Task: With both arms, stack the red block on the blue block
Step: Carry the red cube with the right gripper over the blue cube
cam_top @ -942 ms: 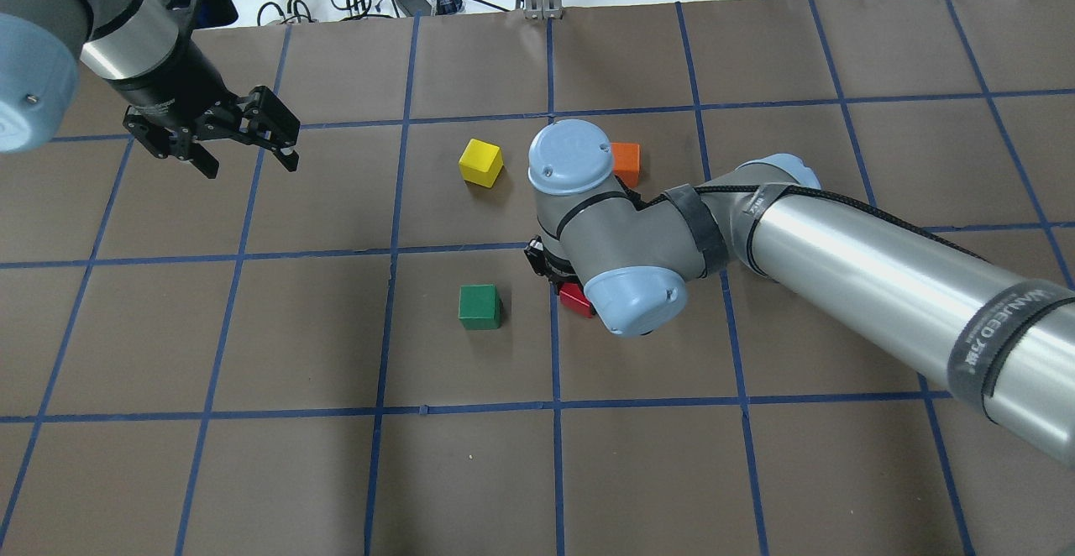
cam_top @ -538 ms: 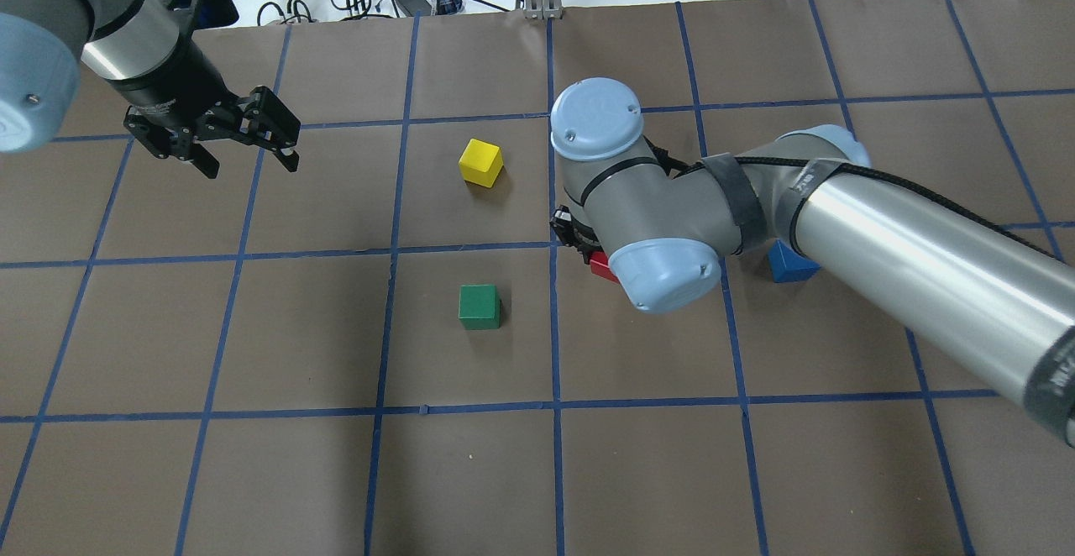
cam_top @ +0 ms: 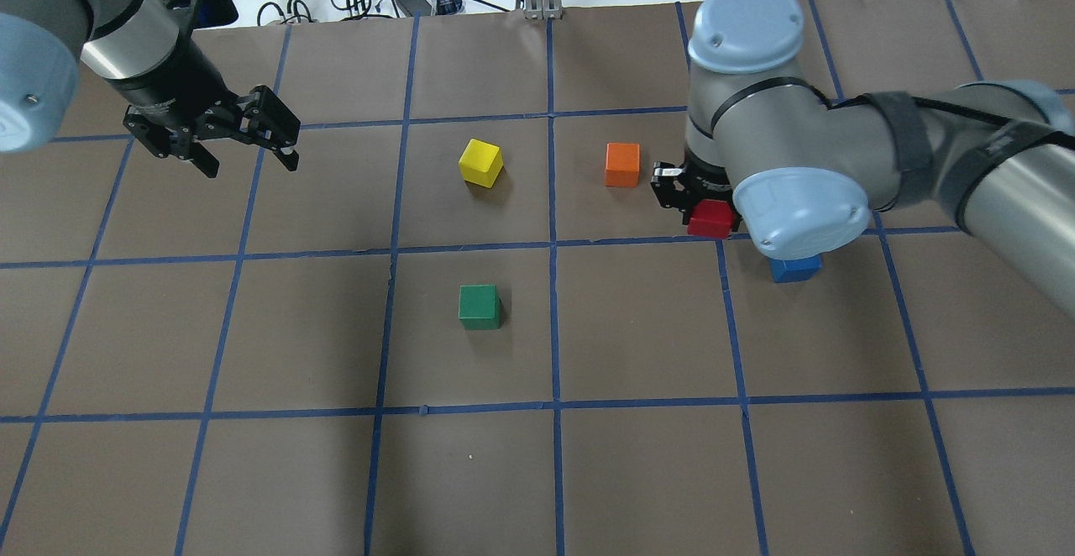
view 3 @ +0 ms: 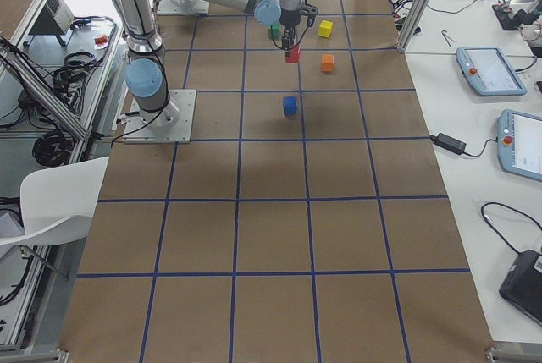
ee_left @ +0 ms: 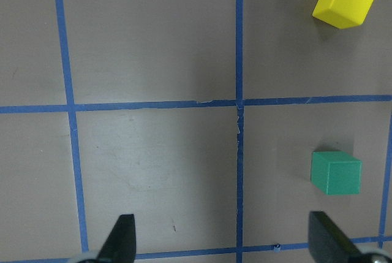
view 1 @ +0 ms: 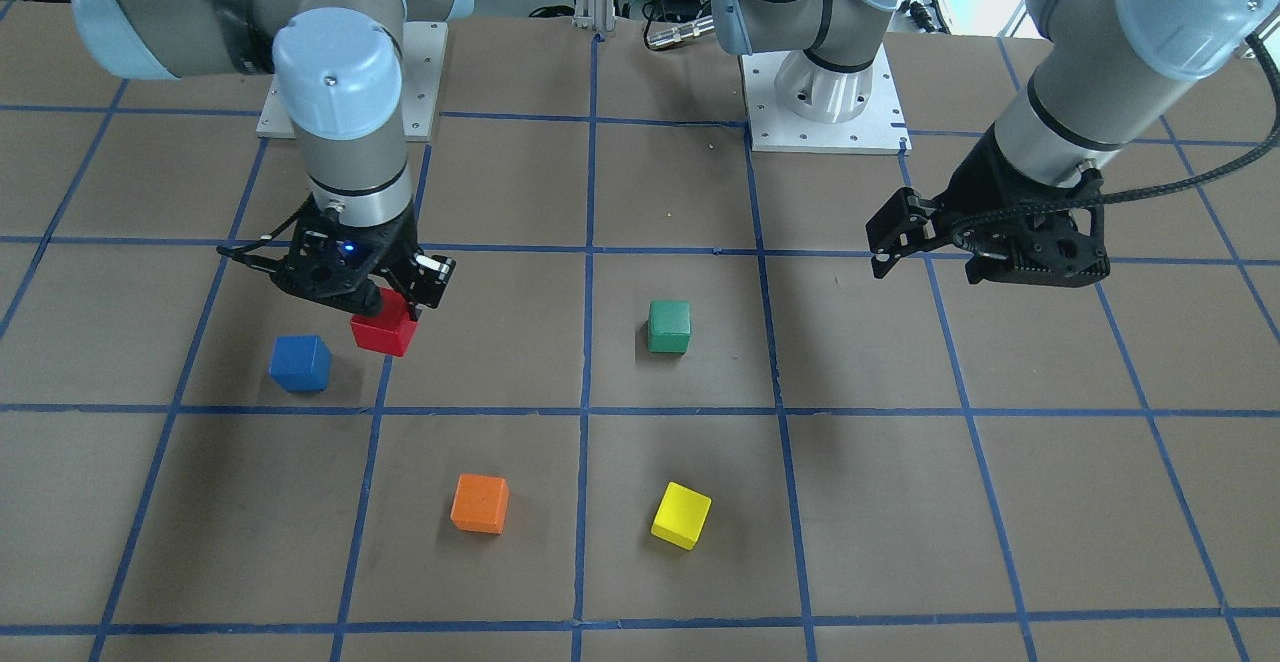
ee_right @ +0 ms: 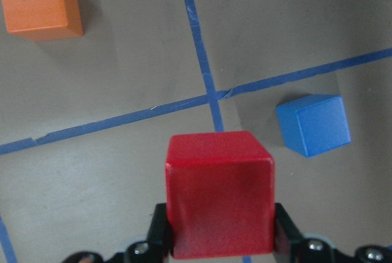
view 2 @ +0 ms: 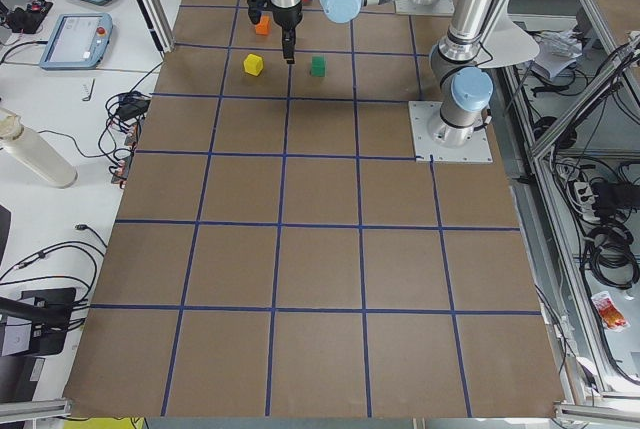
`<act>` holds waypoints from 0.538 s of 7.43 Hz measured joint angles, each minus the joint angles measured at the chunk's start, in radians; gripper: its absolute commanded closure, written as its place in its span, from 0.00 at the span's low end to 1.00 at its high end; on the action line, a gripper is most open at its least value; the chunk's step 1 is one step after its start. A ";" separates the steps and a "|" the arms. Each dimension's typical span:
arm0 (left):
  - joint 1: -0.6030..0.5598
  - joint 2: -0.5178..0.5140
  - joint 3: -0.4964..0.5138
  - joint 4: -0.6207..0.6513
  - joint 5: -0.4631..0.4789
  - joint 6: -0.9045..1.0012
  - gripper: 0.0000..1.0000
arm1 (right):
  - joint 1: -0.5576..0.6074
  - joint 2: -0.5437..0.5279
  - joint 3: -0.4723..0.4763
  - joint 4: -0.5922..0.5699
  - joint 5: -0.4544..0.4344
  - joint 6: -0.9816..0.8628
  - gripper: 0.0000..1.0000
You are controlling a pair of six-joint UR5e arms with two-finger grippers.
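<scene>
- While the right pincer [view 1: 388,310] clamps the red block [view 1: 383,334] between its fingers, the cube hangs well above the desk [view 1: 900,502] in the left half of the front-facing view.
- The blue block [view 1: 300,363] sits on the desk to the lower left of the red one there, near it but apart. Its top is bare.
- In the right wrist view a crossing of blue tape lines lies on the desk to the left of the blue cube, and the blue cube stands to the upper right of the red.
- The orange block [view 1: 480,503] lies lower in the front-facing frame, right of the blue cube and well apart from both.
- The yellow block [view 1: 681,515] rests turned at an angle near the lower centre. The green block [view 1: 669,327] stands above it, at about the height of the red one.
- The left pincer [cam_top: 249,157] hovers at the upper left of the overhead view, its fingers spread wide and gripping nothing, far from all the cubes.
</scene>
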 measured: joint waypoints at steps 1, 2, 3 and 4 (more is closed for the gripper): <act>0.000 0.000 0.000 -0.001 0.000 0.000 0.00 | -0.053 -0.008 0.001 0.007 -0.003 -0.126 1.00; 0.000 0.000 0.000 -0.001 0.000 0.000 0.00 | -0.110 -0.010 0.003 0.018 -0.005 -0.254 1.00; 0.000 0.000 0.000 -0.001 0.001 0.000 0.00 | -0.168 -0.009 0.013 0.030 -0.002 -0.372 1.00; -0.001 0.000 0.000 0.000 0.001 0.000 0.00 | -0.220 -0.006 0.046 0.029 0.003 -0.457 1.00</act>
